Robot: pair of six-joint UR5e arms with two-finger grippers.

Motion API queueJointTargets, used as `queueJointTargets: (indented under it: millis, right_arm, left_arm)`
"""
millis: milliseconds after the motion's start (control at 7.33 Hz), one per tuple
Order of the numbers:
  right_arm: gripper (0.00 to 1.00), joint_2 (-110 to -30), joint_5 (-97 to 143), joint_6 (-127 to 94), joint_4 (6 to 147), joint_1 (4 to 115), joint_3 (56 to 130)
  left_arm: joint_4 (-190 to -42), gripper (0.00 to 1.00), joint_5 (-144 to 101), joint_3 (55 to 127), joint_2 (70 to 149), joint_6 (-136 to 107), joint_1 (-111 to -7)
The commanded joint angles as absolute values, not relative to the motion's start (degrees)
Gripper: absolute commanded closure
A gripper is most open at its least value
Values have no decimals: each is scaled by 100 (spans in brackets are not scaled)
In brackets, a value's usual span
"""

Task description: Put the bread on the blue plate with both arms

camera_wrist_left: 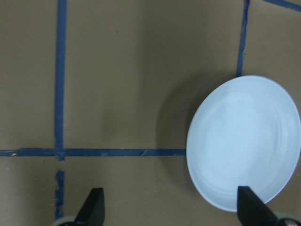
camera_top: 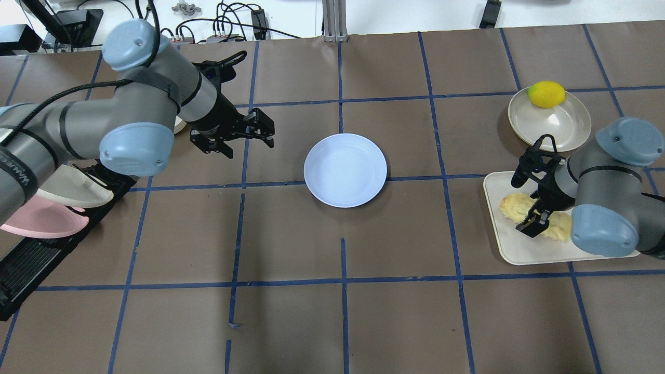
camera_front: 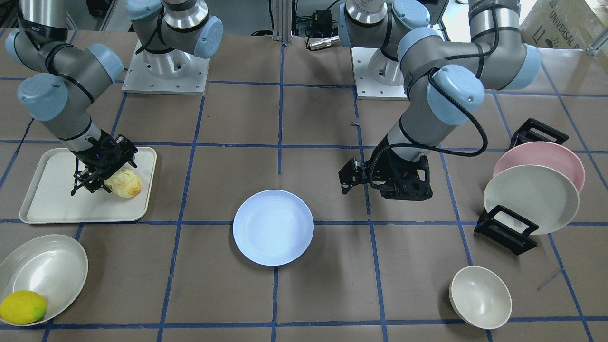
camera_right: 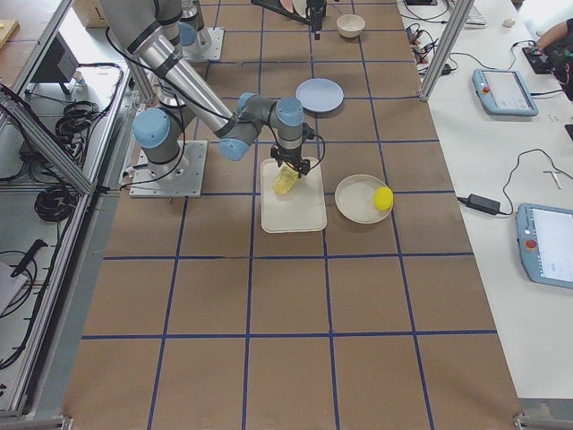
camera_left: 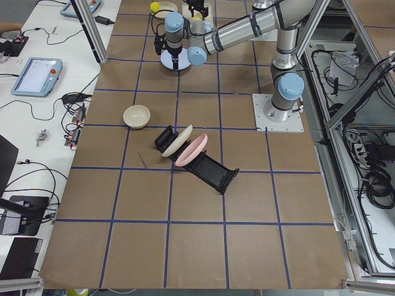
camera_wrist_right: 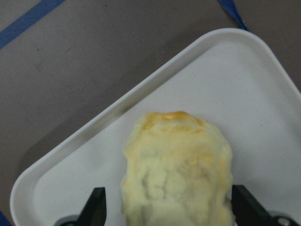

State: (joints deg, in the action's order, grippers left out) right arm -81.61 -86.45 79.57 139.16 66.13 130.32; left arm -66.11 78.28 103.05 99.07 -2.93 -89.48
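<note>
The bread (camera_front: pixel 124 183) lies on a cream tray (camera_front: pixel 47 199), also seen in the overhead view (camera_top: pixel 514 208) and the right wrist view (camera_wrist_right: pixel 178 165). My right gripper (camera_top: pixel 522 205) is open, low over the tray, with one finger on each side of the bread (camera_wrist_right: pixel 170 209). The blue plate (camera_front: pixel 273 227) sits empty at the table's middle (camera_top: pixel 345 170). My left gripper (camera_top: pixel 244 140) is open and empty, hovering above the table beside the plate, whose rim shows in the left wrist view (camera_wrist_left: pixel 244 141).
A lemon (camera_front: pixel 23 307) rests in a cream plate (camera_front: pixel 47 266) near the tray. A black rack holds a pink plate (camera_front: pixel 560 156) and a cream-white plate (camera_front: pixel 532 199) on my left side. A small cream bowl (camera_front: pixel 479 297) stands beyond the rack.
</note>
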Motion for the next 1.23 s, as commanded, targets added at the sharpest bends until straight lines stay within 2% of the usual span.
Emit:
queueJointTargets:
  millis: [0,136,273,545,818,955,1091]
  right_arm:
    - [80,-8208,-8604,7605,13931,6609,13034]
    - [85,-8296,-8692,7368,13913,6627,12999]
    - [86,-8480,-8710,7270,13904,6644,12973]
    - [87,-9024,-8675,6789,13495,6784,12981]
    - [84,-9507,-8684,5396,13027,7615,12929]
    - [83,-9571,-8701,4718,12599,8247,12520]
    - [83,-9563,-8684,3684,11594,8836,11715]
  left_arm:
    - [-8201,0,8784,9637,9318,26,-8982]
    - [-8966,0,8980,9093,9343,35,-9026]
    - [-9470,0,8965,8670,9264,70,-9139]
    - [-9492,0,9026,8473,9089,79,-9351]
    - [-9483,0,9052,8481,9097,79,-9290]
    - [-9509,0,9053,8481,9079,79,-9281]
    - [-9484,0,9061,8429,9053,70,-9299]
